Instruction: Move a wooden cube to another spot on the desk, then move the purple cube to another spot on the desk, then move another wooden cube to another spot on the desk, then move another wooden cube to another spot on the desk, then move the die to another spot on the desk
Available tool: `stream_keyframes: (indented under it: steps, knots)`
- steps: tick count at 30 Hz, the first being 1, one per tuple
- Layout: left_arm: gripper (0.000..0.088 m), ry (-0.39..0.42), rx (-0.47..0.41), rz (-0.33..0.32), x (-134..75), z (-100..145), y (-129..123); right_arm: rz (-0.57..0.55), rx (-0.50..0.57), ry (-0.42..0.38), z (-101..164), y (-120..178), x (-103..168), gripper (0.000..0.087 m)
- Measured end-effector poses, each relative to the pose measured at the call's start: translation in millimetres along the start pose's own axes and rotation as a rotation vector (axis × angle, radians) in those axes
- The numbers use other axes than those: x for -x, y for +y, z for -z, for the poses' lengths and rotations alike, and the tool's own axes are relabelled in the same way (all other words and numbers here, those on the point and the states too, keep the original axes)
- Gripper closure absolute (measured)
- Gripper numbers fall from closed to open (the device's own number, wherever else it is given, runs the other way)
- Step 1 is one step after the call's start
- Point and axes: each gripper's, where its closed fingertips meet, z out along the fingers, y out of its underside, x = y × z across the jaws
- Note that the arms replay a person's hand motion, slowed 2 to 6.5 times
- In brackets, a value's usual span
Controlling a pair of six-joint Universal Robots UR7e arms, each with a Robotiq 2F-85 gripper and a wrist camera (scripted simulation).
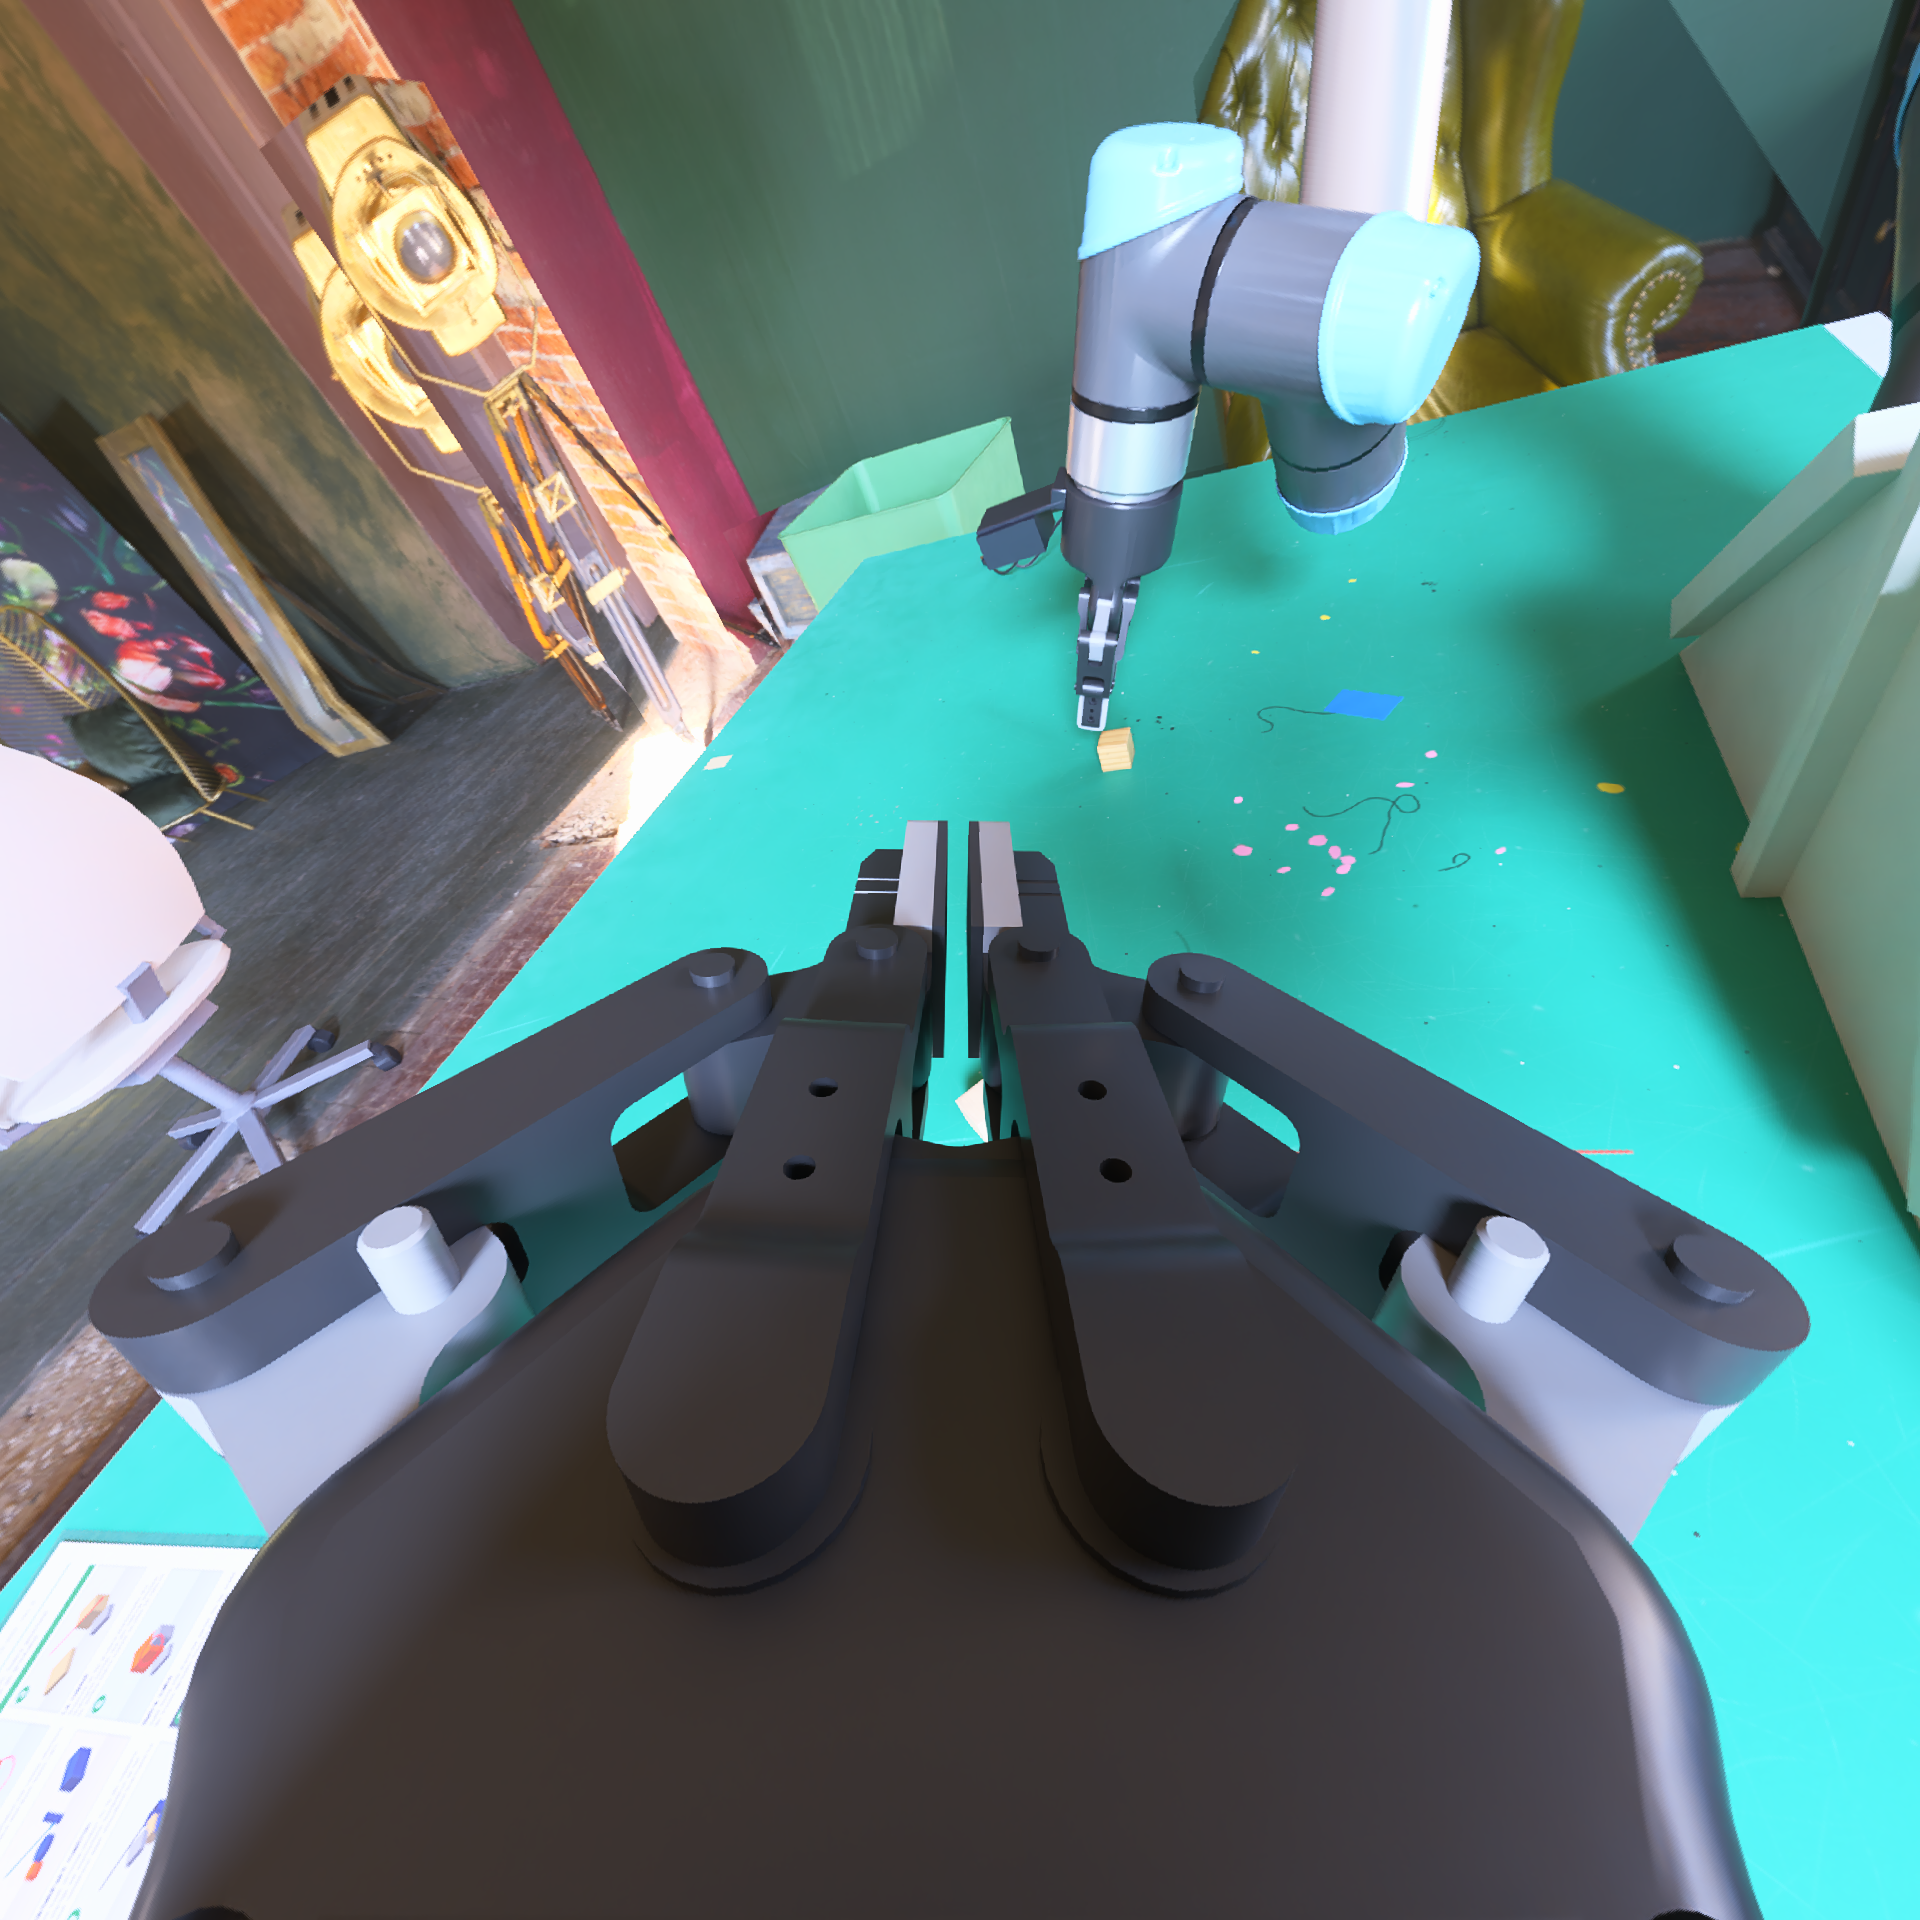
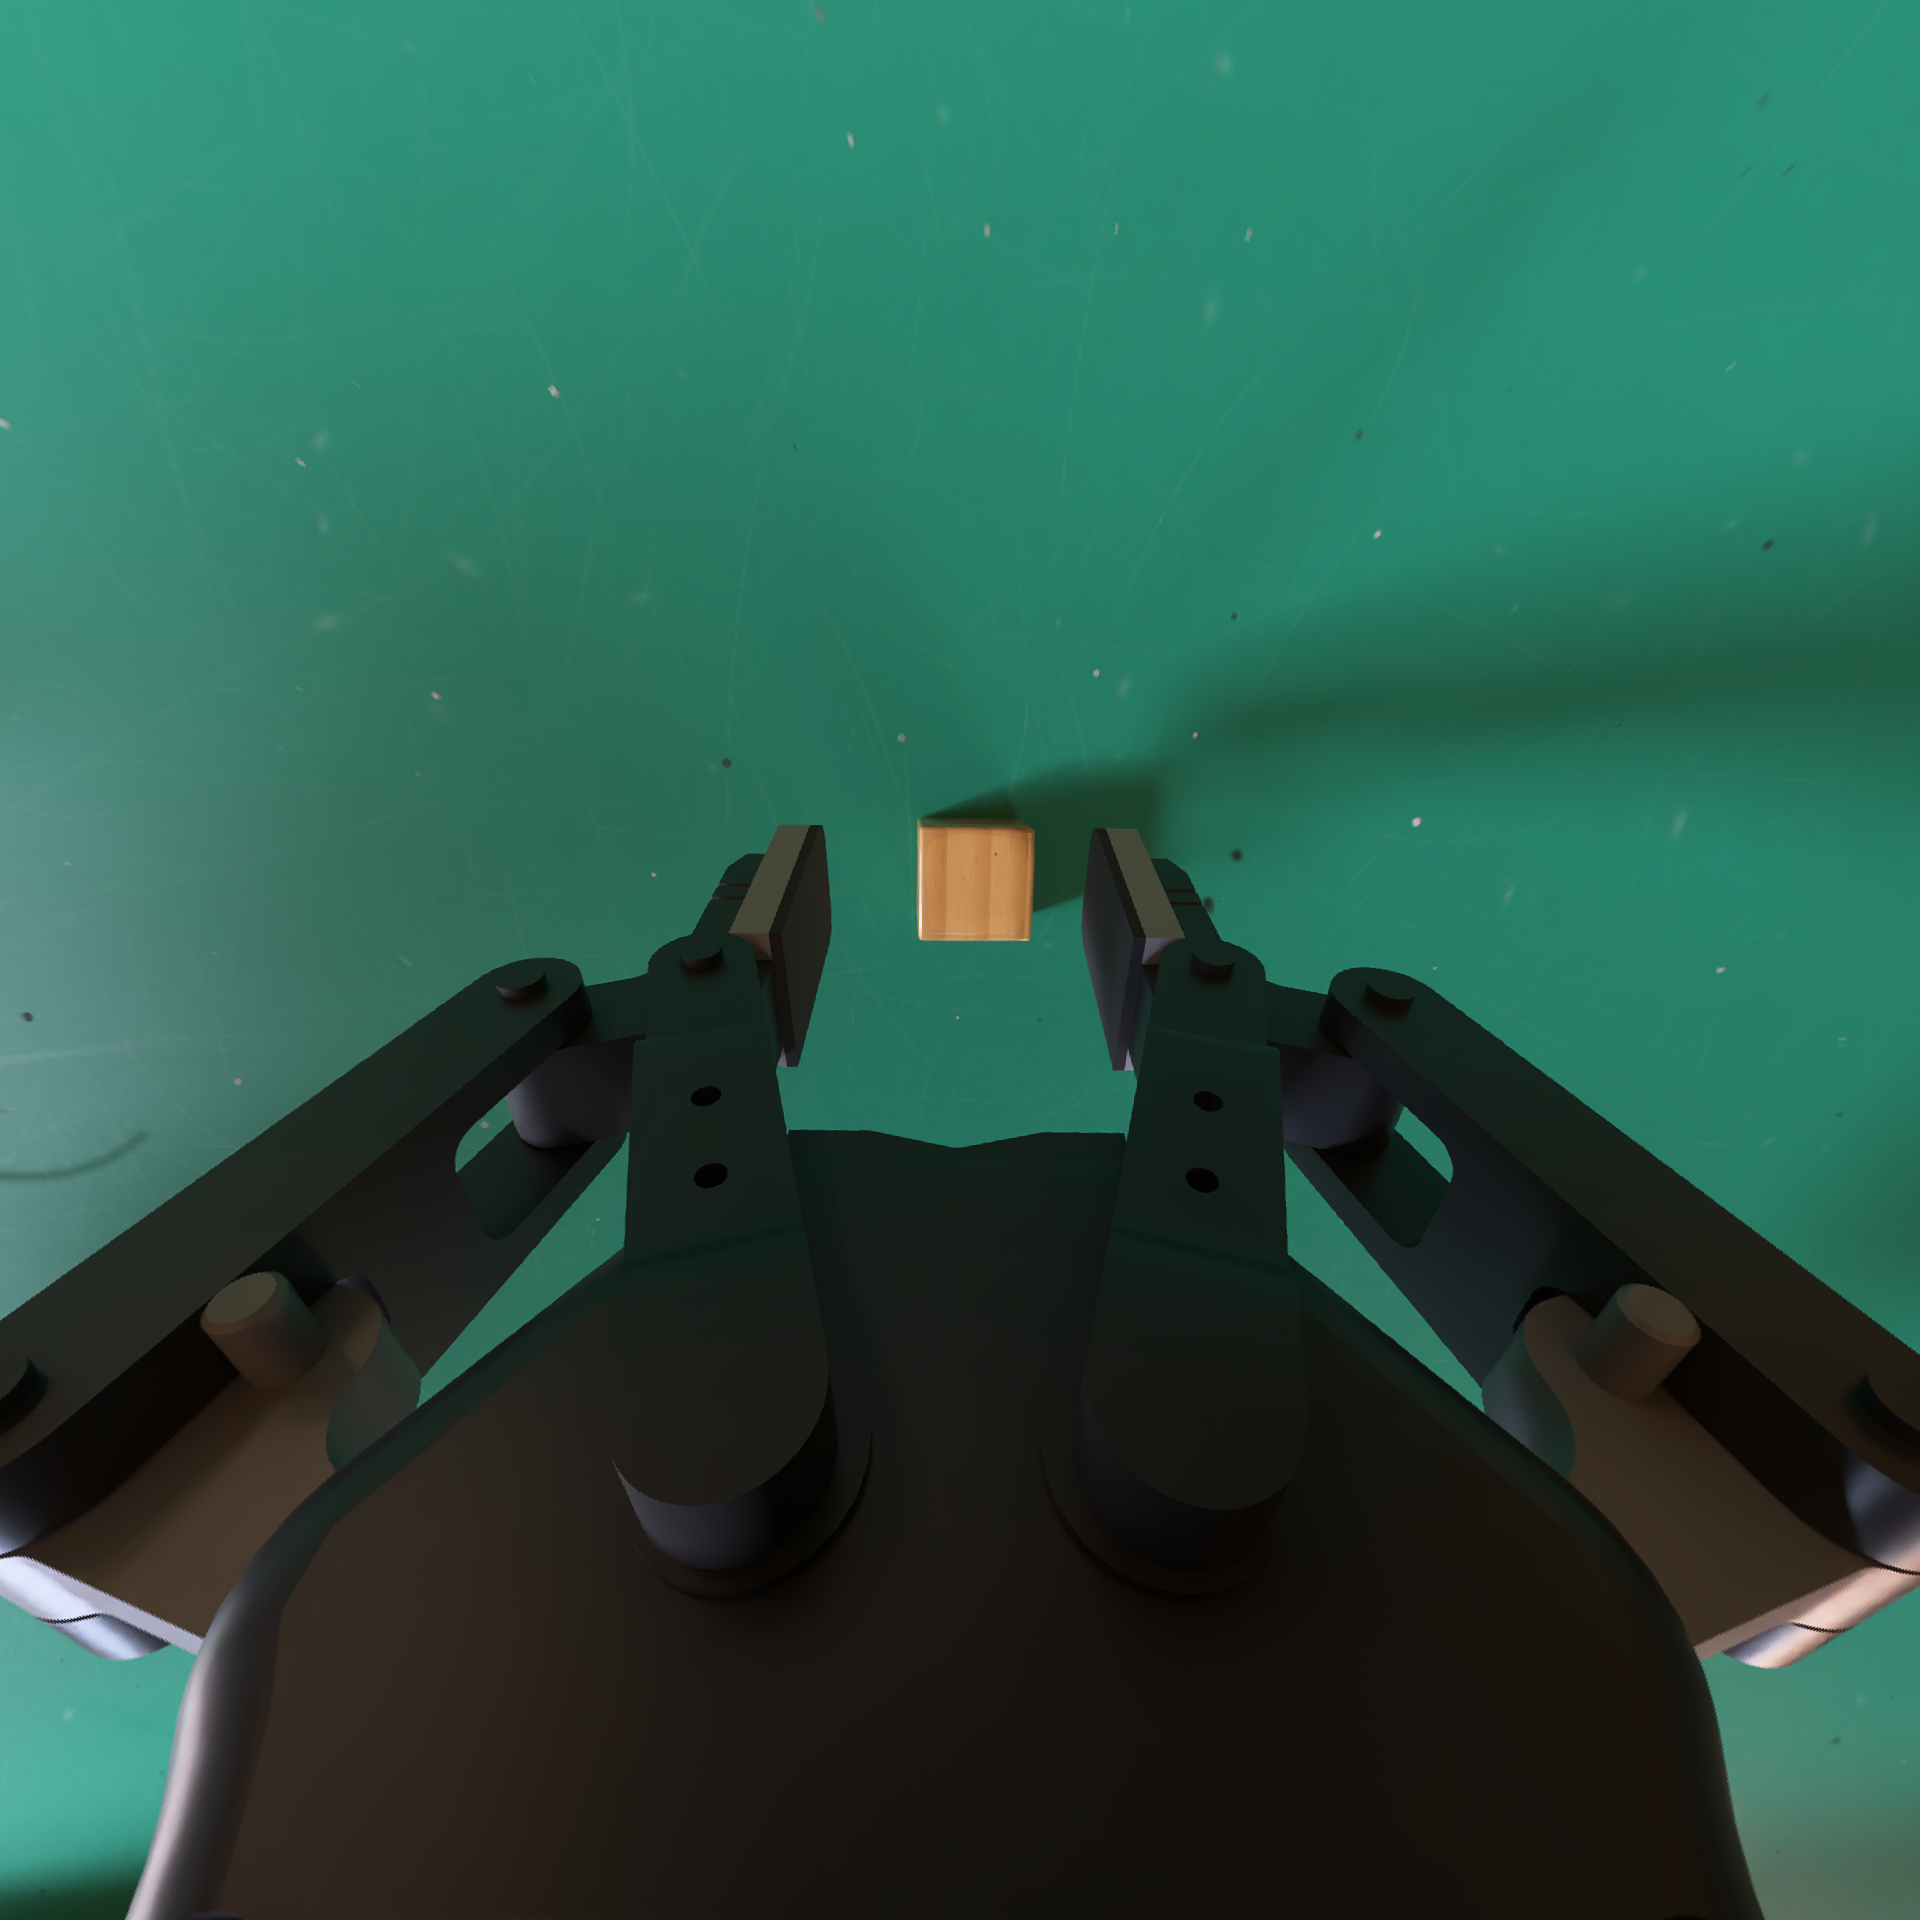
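My right end effector spread wide, wooden cube between the fingers, touching neither, flat on green worktop, faces square to the pads, no long axis. Left end effector nearly closed, empty

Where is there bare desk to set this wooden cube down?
Bare desk lies all round the wooden cube under the open right gripper. A wide free strip runs between that cube and the shut left gripper. It is busier towards the blue square, the pale cabinet and the green bin.
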Motion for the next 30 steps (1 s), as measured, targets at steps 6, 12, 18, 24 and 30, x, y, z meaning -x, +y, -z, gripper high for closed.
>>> stream_keyframes:
  steps: [6, 12, 18, 24, 30]
  knots:
    - [0.0842, -0.001, -0.007, 0.004, 0.5, 0.1, -1.2, 0.031, -0.117, 0.026, 31.9, -20.2, 7.9, 0.0430]
    - [0.0842, -0.004, -0.010, 0.006, 1.3, 0.1, -1.8, 0.098, -0.247, 0.025, 68.2, -42.2, 29.0, 0.0436]
    - [0.0841, -0.007, -0.008, 0.007, 2.3, -0.4, -1.4, 0.205, -0.355, -0.002, 100.4, -60.4, 62.3, 0.0449]
    - [0.0840, -0.010, -0.003, 0.008, 3.5, -1.3, -0.2, 0.346, -0.407, -0.060, 119.7, -69.6, 105.9, 0.0454]
    - [0.0840, -0.012, 0.005, 0.011, 4.6, -2.6, 1.6, 0.474, -0.401, -0.131, 123.7, -69.6, 149.9, 0.0454]
